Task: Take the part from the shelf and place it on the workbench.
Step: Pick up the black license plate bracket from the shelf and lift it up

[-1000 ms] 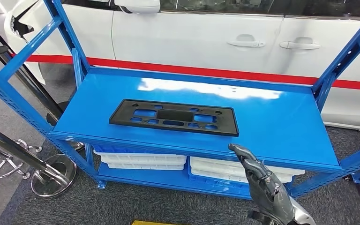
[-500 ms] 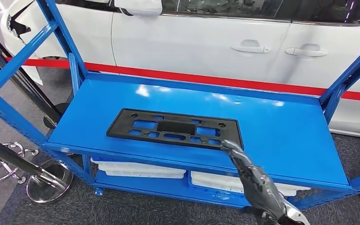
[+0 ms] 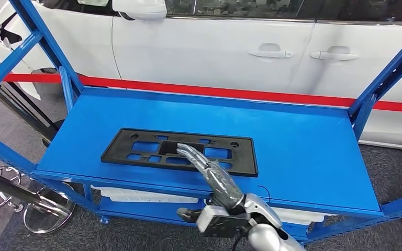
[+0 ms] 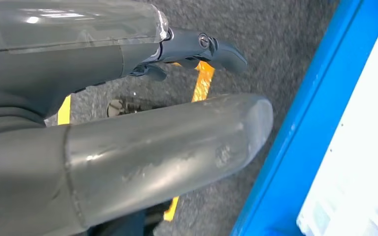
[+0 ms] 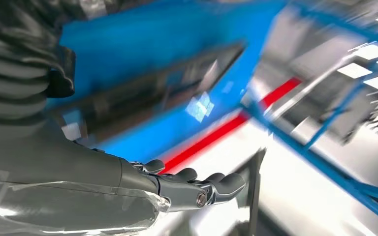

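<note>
A black part [image 3: 179,152] lay flat at the centre-left of the head frame, on the top deck of a blue shelf [image 3: 303,146]. The right robot hand [image 3: 212,175] reached in from the lower centre, its fingers [image 3: 191,153] stretched out straight and apart over the part's near edge, holding nothing; whether they touched it could not be told. In the left wrist view, the left robot hand [image 4: 128,113] hung beside the shelf frame over grey carpet, fingers [image 4: 202,46] loosely apart and empty. White trays [image 3: 152,196] sat on the lower deck. A white car [image 3: 214,47] filled the upper frame.
</note>
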